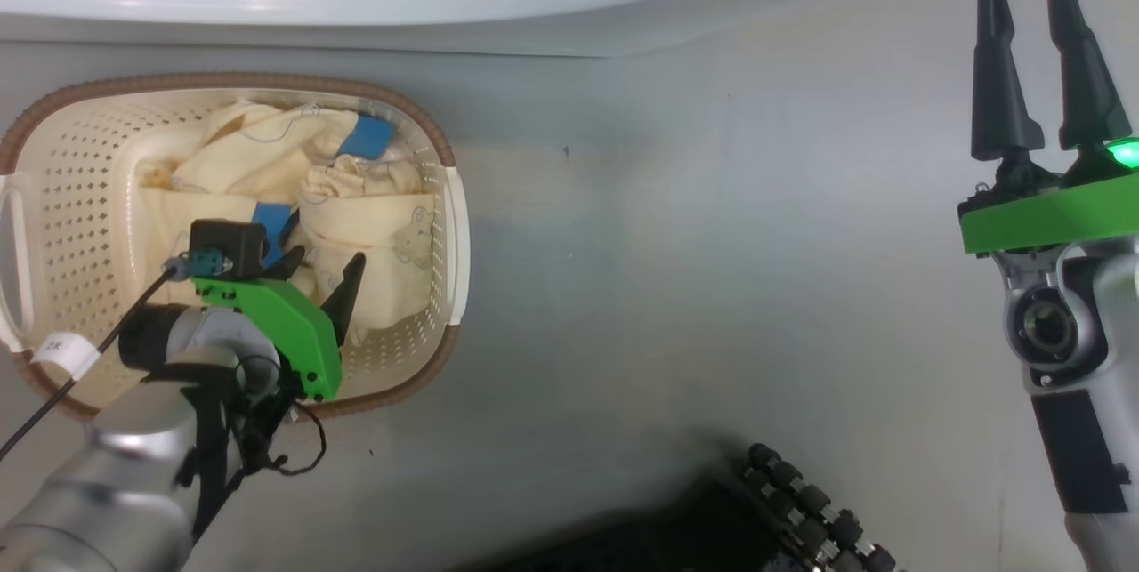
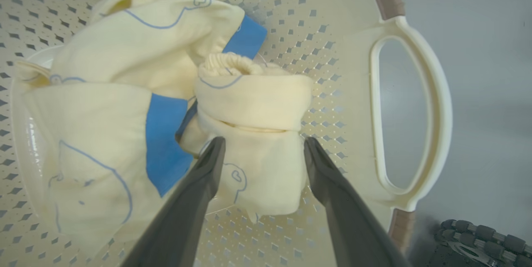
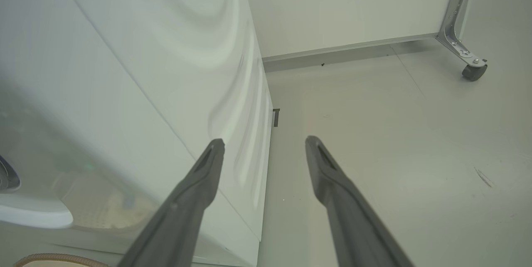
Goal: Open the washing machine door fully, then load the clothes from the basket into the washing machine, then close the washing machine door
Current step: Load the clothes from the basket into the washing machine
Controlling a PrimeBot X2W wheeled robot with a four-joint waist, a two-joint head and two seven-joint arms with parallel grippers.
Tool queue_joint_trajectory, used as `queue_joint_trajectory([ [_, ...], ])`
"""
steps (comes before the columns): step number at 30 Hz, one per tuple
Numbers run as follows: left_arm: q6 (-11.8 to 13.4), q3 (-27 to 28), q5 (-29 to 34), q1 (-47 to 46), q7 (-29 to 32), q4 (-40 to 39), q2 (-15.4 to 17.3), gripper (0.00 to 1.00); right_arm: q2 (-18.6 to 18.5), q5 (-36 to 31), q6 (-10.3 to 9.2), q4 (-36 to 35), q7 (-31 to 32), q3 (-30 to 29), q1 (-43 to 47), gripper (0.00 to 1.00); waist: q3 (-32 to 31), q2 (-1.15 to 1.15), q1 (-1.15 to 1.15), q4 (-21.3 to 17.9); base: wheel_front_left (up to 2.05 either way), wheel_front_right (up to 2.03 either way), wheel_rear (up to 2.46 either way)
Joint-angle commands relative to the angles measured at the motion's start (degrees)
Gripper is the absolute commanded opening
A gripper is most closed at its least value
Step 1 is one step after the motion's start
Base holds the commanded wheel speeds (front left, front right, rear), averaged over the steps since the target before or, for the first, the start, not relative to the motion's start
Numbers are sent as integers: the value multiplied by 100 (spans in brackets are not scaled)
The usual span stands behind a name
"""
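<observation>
A smooth, pale grey floor [image 1: 694, 287] spreads out below me, matt and lightly mottled, with one tiny dark speck [image 1: 566, 150] on it. In my right wrist view it runs back to a plain white wall [image 3: 353, 5] edged by a low grey skirting strip [image 3: 349, 49]. Near that wall a slanted silver metal leg [image 3: 455, 18], pierced with holes, ends in a small black caster wheel [image 3: 473, 72] resting on the floor. A faint dark scuff [image 3: 484, 177] lies nearer me, well apart from the wheel.

Grey floor [image 1: 676, 269] — on it the basket [image 1: 80, 163], near the washing machine [image 1: 445, 3].
</observation>
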Motion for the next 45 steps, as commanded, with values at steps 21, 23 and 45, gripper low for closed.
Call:
queue_joint_trajectory([
  [21, 1, -203, -381, -169, 203, -186, 512, 100, 21, -4, 59, -231, -54, 276, -16, 100, 187, 0, 0, -423, 0, 0, 0],
  [23, 1, -207, -388, -204, 224, -188, 531, 100, 25, -3, 59, -238, -54, 281, -17, 100, 204, 0, 0, -446, 0, 0, 0],
  [45, 1, -221, -494, -269, 517, -224, 613, 0, -32, -29, 59, -467, -54, 409, 29, 100, 348, 0, 0, -590, 0, 0, 0],
])
